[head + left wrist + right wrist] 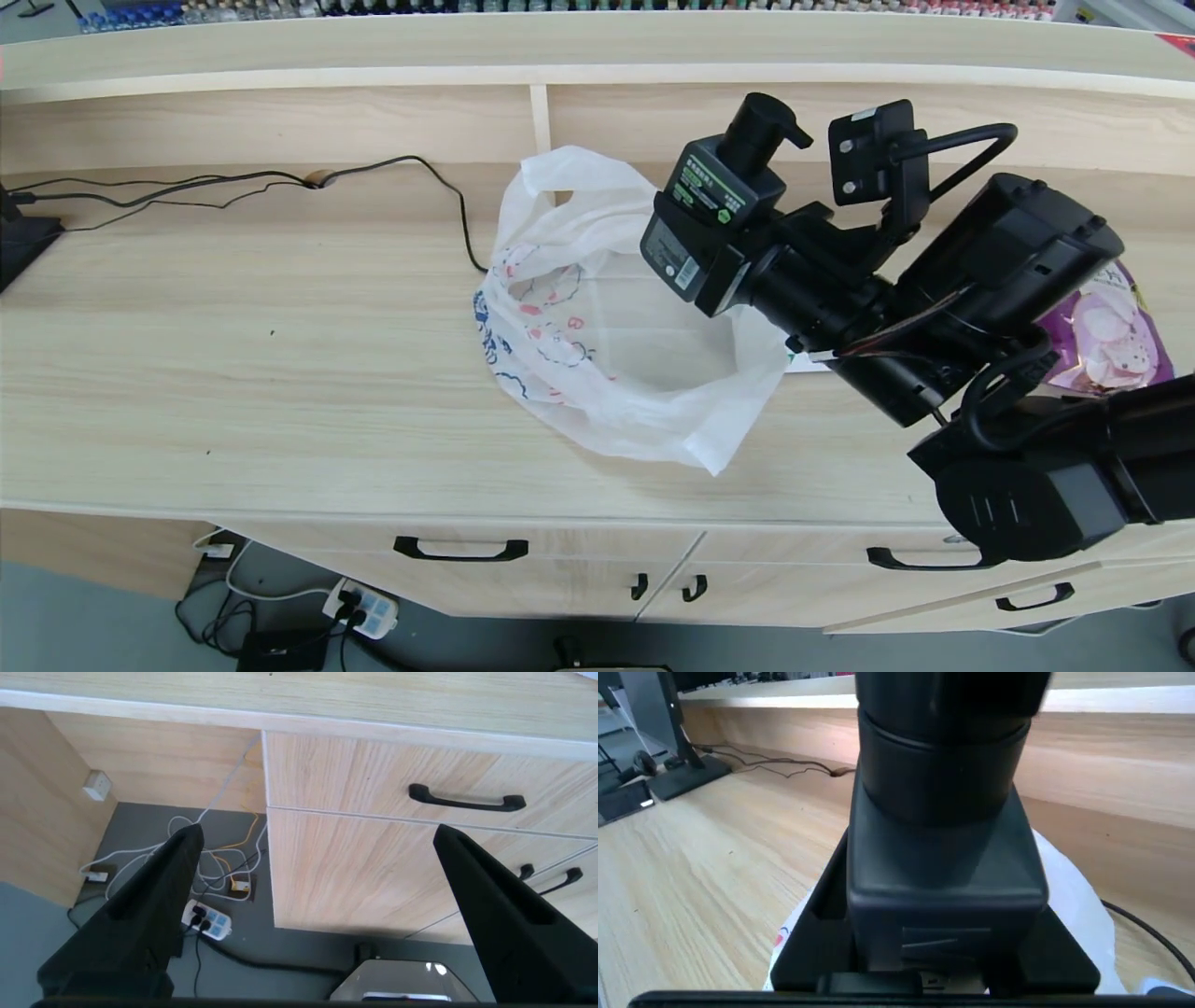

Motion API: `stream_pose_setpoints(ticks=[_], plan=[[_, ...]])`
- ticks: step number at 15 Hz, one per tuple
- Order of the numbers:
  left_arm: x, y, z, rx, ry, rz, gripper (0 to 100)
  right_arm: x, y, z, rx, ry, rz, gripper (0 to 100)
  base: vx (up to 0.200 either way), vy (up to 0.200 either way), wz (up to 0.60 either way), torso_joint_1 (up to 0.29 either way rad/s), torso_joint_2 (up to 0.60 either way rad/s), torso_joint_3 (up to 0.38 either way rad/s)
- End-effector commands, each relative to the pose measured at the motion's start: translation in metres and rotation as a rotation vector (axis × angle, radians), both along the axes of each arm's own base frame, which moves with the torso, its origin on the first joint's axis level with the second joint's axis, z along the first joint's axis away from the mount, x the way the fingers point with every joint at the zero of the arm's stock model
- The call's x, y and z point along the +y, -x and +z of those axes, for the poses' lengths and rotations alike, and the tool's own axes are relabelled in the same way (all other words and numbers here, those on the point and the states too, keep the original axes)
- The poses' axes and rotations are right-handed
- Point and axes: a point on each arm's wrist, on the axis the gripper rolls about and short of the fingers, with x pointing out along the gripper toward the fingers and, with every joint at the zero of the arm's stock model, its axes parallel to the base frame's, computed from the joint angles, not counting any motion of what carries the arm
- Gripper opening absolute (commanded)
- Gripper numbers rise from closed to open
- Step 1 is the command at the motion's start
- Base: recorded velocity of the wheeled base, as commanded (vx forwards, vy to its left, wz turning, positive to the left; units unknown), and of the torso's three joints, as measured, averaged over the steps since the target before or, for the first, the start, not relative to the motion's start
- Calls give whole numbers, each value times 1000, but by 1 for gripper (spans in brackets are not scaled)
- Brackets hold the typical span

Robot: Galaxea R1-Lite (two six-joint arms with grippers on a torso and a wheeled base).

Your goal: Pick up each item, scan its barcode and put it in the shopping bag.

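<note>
The right gripper (747,280) is clamped on a black pump bottle (714,196), tilted over the white shopping bag (597,355) on the counter (233,355) (a purple packet (1111,336) lies nearby); the left gripper (318,905) gapes wide, empty, before the drawers (374,859)

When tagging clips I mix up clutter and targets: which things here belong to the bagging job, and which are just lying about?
Job in hand:
black square pump bottle with green label, held in the right end effector
white thin plastic shopping bag
purple snack packet on the light wooden counter

Lying about:
black cables
white power strip on the floor
black drawer handles
</note>
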Motion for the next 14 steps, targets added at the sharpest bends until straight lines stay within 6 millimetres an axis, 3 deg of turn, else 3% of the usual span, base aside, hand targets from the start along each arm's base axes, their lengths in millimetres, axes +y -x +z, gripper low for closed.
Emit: stream_pose_setpoints(ticks=[1, 5, 10, 14], plan=[[0, 0, 0, -2, 0, -1, 100, 1, 2, -6, 8, 10, 4, 0, 0, 0, 0, 0, 0, 0], [0, 0, 0, -2, 0, -1, 100, -7, 12, -25, 17, 10, 2, 0, 0, 0, 0, 0, 0, 0], [0, 0, 0, -3, 0, -1, 100, -14, 17, -28, 17, -22, -18, 0, 0, 0, 600, 1, 2, 2], [0, 0, 1, -6, -1, -1, 100, -45, 4, -24, 38, -64, -98, 0, 0, 0, 0, 0, 0, 0]])
